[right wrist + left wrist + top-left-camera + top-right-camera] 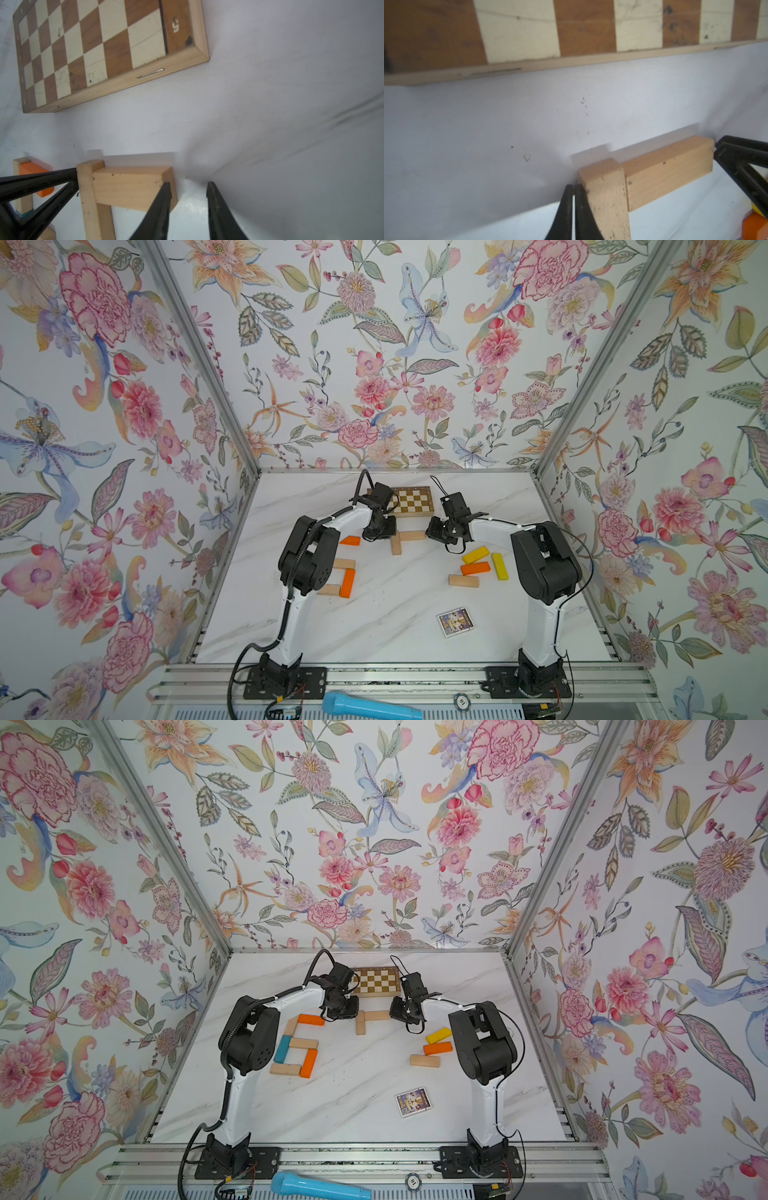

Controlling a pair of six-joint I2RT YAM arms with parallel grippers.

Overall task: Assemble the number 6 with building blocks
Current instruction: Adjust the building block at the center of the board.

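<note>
Left wrist view: your left claw (573, 193), pinched together & empty, sits beside two pale building blocks (668, 172) forming an L on the tabletop (488, 135). Your right claw (188, 185) gapes at the L's other end. Blocks prob. light, rigid, smooth: grip long sides, mid-length.

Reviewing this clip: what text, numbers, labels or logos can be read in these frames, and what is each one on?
"5": white numeral, lying sideways, on the brown border at a corner of the chessboard, seen in the right wrist view.
Other white marks along that border: too small to read.
Card on the table: colourful print, lettering too blurred to read.
Round badge on the front rail: a mark, unreadable.
Wooden blocks: no lettering seen.
</note>
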